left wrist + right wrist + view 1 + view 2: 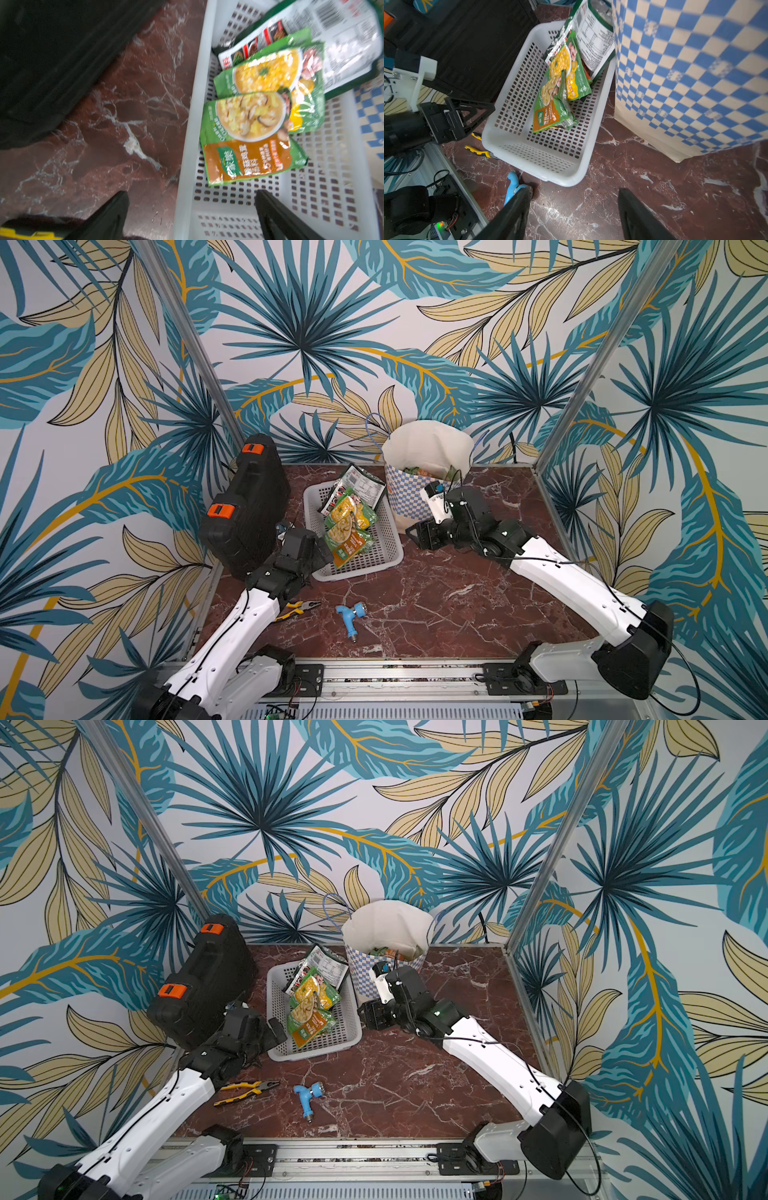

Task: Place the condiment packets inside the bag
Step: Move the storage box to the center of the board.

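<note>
The bench [457, 614] is red marble, bare across its near and right parts (the widest open room). The case [245, 506], black, stands at the left edge just beside the basket. The bag [405, 495] stands upright at the back with its mouth open. Some packets [419, 470] lie inside it, and its checkered wall is close to the basket's far corner. The basket [374, 562], white and perforated, sits between case and bag. More packets [347, 522] lie stacked along its middle, a silver one rising past the far rim beside the bag. The right pincer [575, 216] has its jaws apart and empty, high over bare bench between basket and bag. The left pincer [195, 216] has its jaws wide apart and empty, straddling the basket's near-left wall, with one finger inside and the other over bench. The pliers [297, 609] and the blue tap [351, 616] lie loose on the near bench.
</note>
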`<move>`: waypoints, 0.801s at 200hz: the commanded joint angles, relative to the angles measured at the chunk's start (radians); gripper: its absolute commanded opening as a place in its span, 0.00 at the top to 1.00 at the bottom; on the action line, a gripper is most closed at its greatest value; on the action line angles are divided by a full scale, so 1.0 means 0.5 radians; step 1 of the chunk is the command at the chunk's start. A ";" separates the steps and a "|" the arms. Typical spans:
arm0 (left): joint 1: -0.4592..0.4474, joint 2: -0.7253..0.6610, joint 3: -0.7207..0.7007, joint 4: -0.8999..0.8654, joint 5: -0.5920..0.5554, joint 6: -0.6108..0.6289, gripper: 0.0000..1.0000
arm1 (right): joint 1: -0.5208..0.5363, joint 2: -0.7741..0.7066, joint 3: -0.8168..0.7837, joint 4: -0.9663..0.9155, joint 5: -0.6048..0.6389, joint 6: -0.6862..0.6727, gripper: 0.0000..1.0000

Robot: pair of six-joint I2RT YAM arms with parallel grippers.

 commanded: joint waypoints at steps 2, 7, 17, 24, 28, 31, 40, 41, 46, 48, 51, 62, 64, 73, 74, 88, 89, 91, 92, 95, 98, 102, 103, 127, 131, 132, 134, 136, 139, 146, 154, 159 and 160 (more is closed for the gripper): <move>0.013 0.053 -0.023 -0.088 0.113 -0.082 0.00 | 0.013 0.033 -0.159 0.155 -0.116 0.079 0.28; 0.013 0.074 -0.037 -0.076 0.127 -0.089 0.02 | 0.015 0.045 -0.182 0.173 -0.142 0.089 0.28; 0.013 0.118 -0.034 -0.093 0.145 -0.099 0.04 | 0.026 0.070 -0.222 0.202 -0.177 0.100 0.28; 0.013 0.151 -0.024 -0.134 0.133 -0.115 0.05 | 0.037 0.083 -0.245 0.219 -0.183 0.104 0.28; 0.015 0.166 -0.017 -0.160 0.123 -0.126 0.08 | 0.039 0.091 -0.257 0.229 -0.186 0.106 0.28; 0.014 0.175 -0.013 -0.177 0.117 -0.132 0.10 | 0.046 0.095 -0.266 0.233 -0.187 0.107 0.28; 0.013 0.191 -0.013 -0.225 0.090 -0.148 0.18 | 0.052 0.107 -0.294 0.256 -0.196 0.115 0.28; 0.013 0.193 -0.014 -0.231 0.087 -0.149 0.18 | 0.053 0.107 -0.299 0.260 -0.196 0.116 0.28; 0.013 0.193 -0.016 -0.266 0.066 -0.176 0.21 | 0.056 0.113 -0.311 0.269 -0.199 0.120 0.28; 0.015 0.191 -0.017 -0.277 0.059 -0.183 0.23 | 0.056 0.116 -0.316 0.274 -0.198 0.121 0.28; 0.014 0.185 -0.022 -0.291 0.051 -0.190 0.26 | 0.057 0.119 -0.325 0.279 -0.201 0.122 0.28; 0.014 0.154 -0.043 -0.344 0.031 -0.220 0.37 | 0.060 0.134 -0.347 0.293 -0.207 0.128 0.28; 0.013 0.148 -0.047 -0.355 0.028 -0.226 0.38 | 0.061 0.135 -0.348 0.294 -0.208 0.127 0.28; 0.013 0.107 -0.070 -0.394 0.020 -0.257 0.45 | 0.066 0.151 -0.359 0.298 -0.212 0.127 0.28; 0.013 0.100 -0.073 -0.401 0.020 -0.260 0.45 | 0.066 0.154 -0.360 0.301 -0.210 0.128 0.28; 0.013 0.018 -0.097 -0.497 -0.001 -0.312 0.54 | 0.074 0.169 -0.371 0.304 -0.208 0.129 0.28; 0.013 0.012 -0.099 -0.500 -0.003 -0.316 0.54 | 0.073 0.169 -0.372 0.302 -0.208 0.129 0.28; 0.013 -0.003 -0.102 -0.521 -0.011 -0.324 0.54 | 0.075 0.170 -0.376 0.304 -0.205 0.131 0.28; 0.013 -0.010 -0.103 -0.529 -0.013 -0.326 0.55 | 0.077 0.171 -0.378 0.304 -0.205 0.131 0.28; 0.013 -0.031 -0.106 -0.549 -0.019 -0.339 0.56 | 0.080 0.173 -0.381 0.307 -0.204 0.131 0.28; 0.013 -0.052 -0.109 -0.575 -0.028 -0.346 0.57 | 0.082 0.173 -0.384 0.307 -0.202 0.129 0.28; 0.013 -0.081 -0.115 -0.604 -0.043 -0.362 0.59 | 0.083 0.173 -0.388 0.310 -0.202 0.131 0.28; 0.012 -0.088 -0.117 -0.612 -0.047 -0.364 0.59 | 0.084 0.173 -0.390 0.312 -0.202 0.131 0.28; 0.013 -0.269 -0.174 -0.762 -0.120 -0.435 0.61 | 0.097 0.177 -0.407 0.328 -0.208 0.140 0.28; 0.015 -0.295 -0.183 -0.780 -0.128 -0.443 0.62 | 0.100 0.176 -0.407 0.329 -0.210 0.141 0.28; 0.014 -0.301 -0.186 -0.786 -0.130 -0.445 0.62 | 0.100 0.176 -0.407 0.329 -0.209 0.141 0.28; 0.014 -0.311 -0.190 -0.798 -0.133 -0.449 0.62 | 0.102 0.176 -0.407 0.329 -0.211 0.141 0.28; 0.012 -0.321 -0.193 -0.808 -0.138 -0.453 0.62 | 0.103 0.175 -0.410 0.329 -0.211 0.142 0.28; 0.015 -0.338 -0.199 -0.821 -0.142 -0.461 0.62 | 0.105 0.176 -0.410 0.329 -0.209 0.141 0.28; 0.015 -0.369 -0.213 -0.876 -0.157 -0.482 0.62 | 0.111 0.172 -0.413 0.329 -0.208 0.143 0.28; 0.013 -0.403 -0.227 -0.927 -0.182 -0.509 0.62 | 0.113 0.172 -0.416 0.329 -0.208 0.141 0.28; 0.014 -0.421 -0.233 -0.960 -0.201 -0.525 0.62 | 0.115 0.170 -0.419 0.329 -0.208 0.144 0.28; 0.014 -0.424 -0.234 -0.967 -0.205 -0.530 0.62 | 0.115 0.170 -0.419 0.329 -0.208 0.144 0.28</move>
